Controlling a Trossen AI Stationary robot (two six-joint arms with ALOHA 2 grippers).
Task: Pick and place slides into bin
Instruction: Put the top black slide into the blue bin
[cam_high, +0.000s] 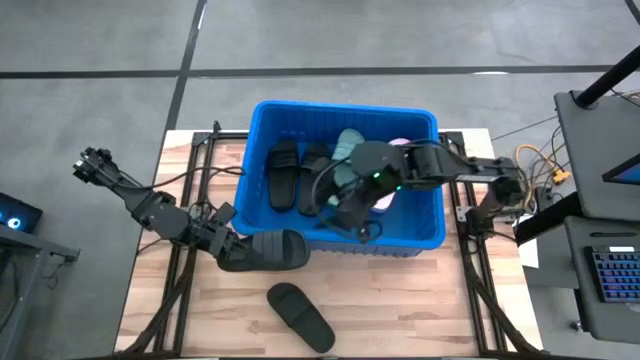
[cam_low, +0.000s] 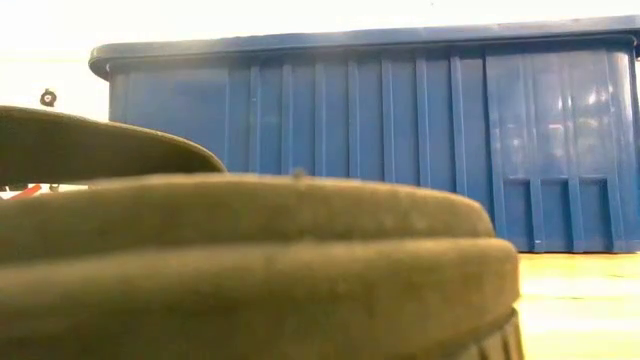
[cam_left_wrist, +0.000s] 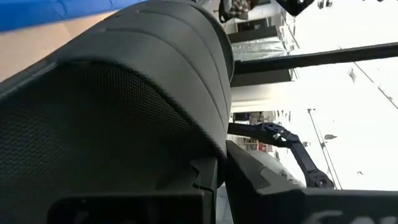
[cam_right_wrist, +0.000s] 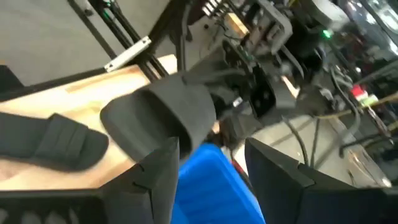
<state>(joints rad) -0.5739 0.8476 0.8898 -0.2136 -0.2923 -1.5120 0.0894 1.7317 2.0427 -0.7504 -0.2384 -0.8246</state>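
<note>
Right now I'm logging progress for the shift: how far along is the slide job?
Done: several slides, black and pale ones, lie in the blue bin. In hand: the left tool is shut on a dark slide just outside the bin's front wall; the right tool hangs above the bin. Left: that slide and one black slide on the table.

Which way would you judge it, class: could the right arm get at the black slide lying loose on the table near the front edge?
Probably yes. The right gripper is open over the bin, and the loose black slide lies uncovered on the table.
</note>
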